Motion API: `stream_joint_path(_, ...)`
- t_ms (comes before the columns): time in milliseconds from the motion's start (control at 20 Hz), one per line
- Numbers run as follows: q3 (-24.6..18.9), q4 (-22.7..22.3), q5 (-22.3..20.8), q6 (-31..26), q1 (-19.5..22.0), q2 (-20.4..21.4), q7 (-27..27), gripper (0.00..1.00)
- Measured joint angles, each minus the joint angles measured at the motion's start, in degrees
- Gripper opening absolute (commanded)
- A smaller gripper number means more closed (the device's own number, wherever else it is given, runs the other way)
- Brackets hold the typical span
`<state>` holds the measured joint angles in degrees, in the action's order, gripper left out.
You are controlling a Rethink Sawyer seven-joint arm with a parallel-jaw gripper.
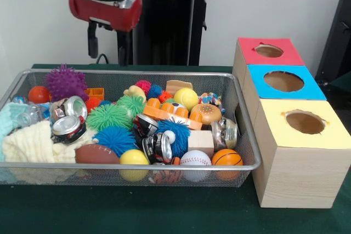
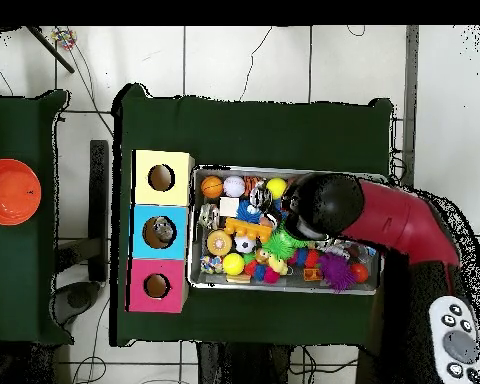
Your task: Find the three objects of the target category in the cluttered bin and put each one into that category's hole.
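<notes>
The wire-mesh bin (image 1: 249, 135) sits on the dark green cloth (image 1: 164, 212), a shallow silver rectangle with its long axis running left to right across the front view, its right end almost against the row of boxes. It is heaped with mixed stuff: a purple spiky ball (image 1: 66, 82) at the far left corner, rubbery green (image 1: 109, 116) and blue (image 1: 116, 138) tufted balls in the middle, crushed shiny cans (image 1: 68, 127), a knitted cream cloth (image 1: 30, 145) slumped at the left end. Along the near wall lie a brown football (image 1: 96, 154), a smooth yellow ball (image 1: 134, 158), a white baseball (image 1: 195, 159) and a small orange basketball (image 1: 227, 158); a plain wooden block (image 1: 201, 141) stands just behind the baseball.

To the right stand three wood-grain boxes in a line running from near to far — yellow top (image 1: 304, 124) nearest, blue (image 1: 284, 82) in the middle, red (image 1: 269, 51) farthest — each with a round hole cut in its lid.

The gripper (image 1: 108, 41) hangs from the red and black arm above the bin, a little left of its middle, clear of the clutter. Its two dark fingers (image 1: 92, 41) point straight down with a gap between them, nothing held.
</notes>
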<state>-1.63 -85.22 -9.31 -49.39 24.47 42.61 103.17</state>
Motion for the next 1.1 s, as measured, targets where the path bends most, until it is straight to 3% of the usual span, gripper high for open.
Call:
stream_joint_path(350, -4.18, 3.60, -2.48, -1.84, 4.76, -1.24, -2.05, 1.00)
stream_joint_path(600, -7.35, 8.35, -5.30, -3.24, 8.43, -4.41, -5.56, 1.00)
stream_joint_path(1100, -11.06, 14.98, -8.32, -6.30, 10.66, -9.51, -8.97, 1.00)
